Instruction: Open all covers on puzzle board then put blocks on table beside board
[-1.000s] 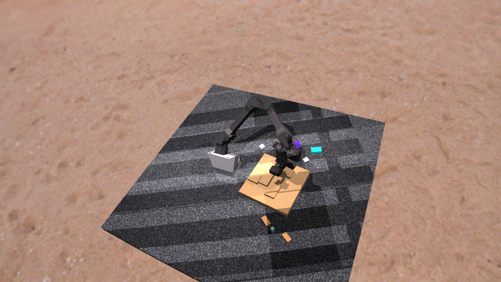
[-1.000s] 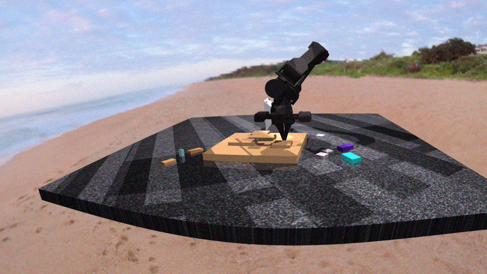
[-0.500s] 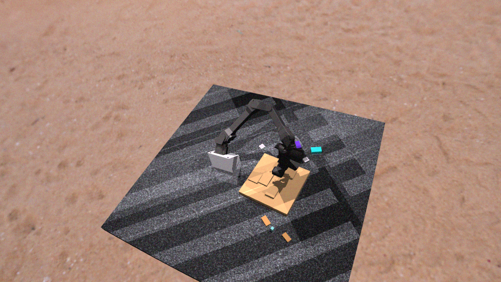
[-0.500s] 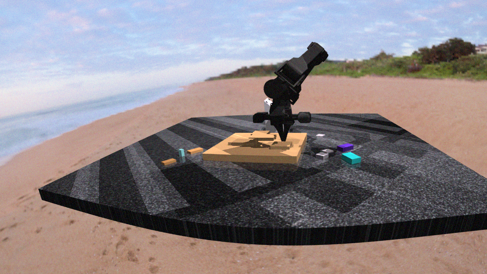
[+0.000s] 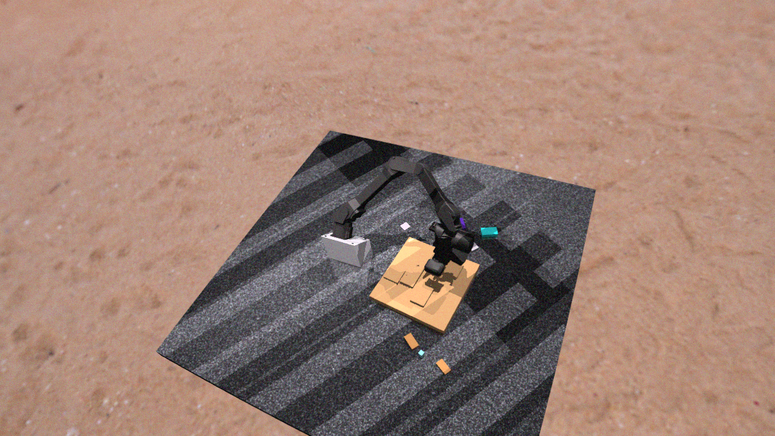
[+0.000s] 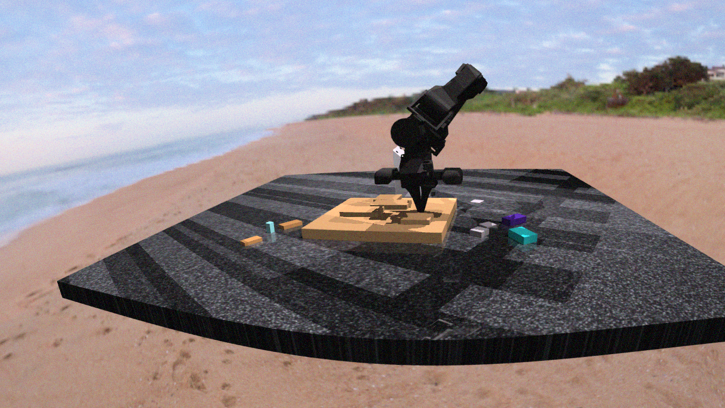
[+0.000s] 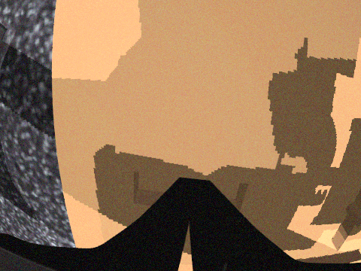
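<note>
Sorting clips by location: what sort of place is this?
Apparently a beach: sand surrounds the dark speckled table, water lies behind on one side, and a green hillside on the other.

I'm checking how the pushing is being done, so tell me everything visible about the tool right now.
The tool is matte black, with two tapered fingers pressed together into a wedge, only a thin slit between them, and nothing held. It points straight down over the tan puzzle board, its tip at or just above the board's surface near the far right corner; contact cannot be confirmed. A short crossbar sits above it.
</note>
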